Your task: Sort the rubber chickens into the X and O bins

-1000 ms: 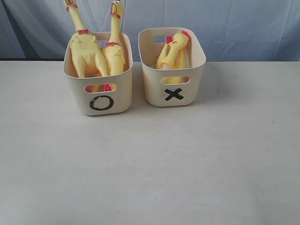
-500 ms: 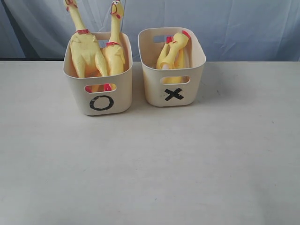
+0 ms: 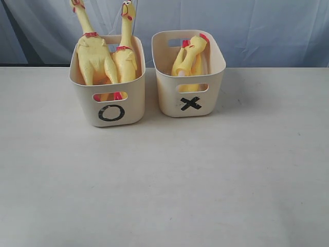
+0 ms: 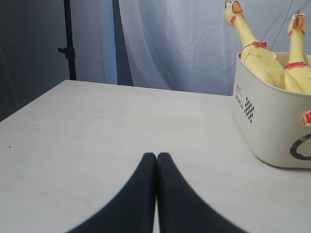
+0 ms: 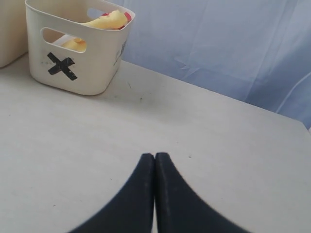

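Observation:
Two long yellow rubber chickens point(image 3: 95, 54) point(image 3: 126, 56) stand upright in the cream O bin point(image 3: 110, 110), necks rising above its rim; the left wrist view shows them too point(image 4: 257, 56). The X bin point(image 3: 190, 100) to its right holds shorter yellow chicken pieces point(image 3: 189, 59), partly hidden by its wall. Neither arm appears in the exterior view. My left gripper point(image 4: 156, 156) is shut and empty over bare table, apart from the O bin point(image 4: 272, 126). My right gripper point(image 5: 154, 156) is shut and empty, well clear of the X bin point(image 5: 80, 53).
The pale table point(image 3: 164, 180) spreads in front of both bins. A blue-grey curtain point(image 3: 257, 31) hangs behind them. A dark stand point(image 4: 68, 39) rises past the table's far edge in the left wrist view.

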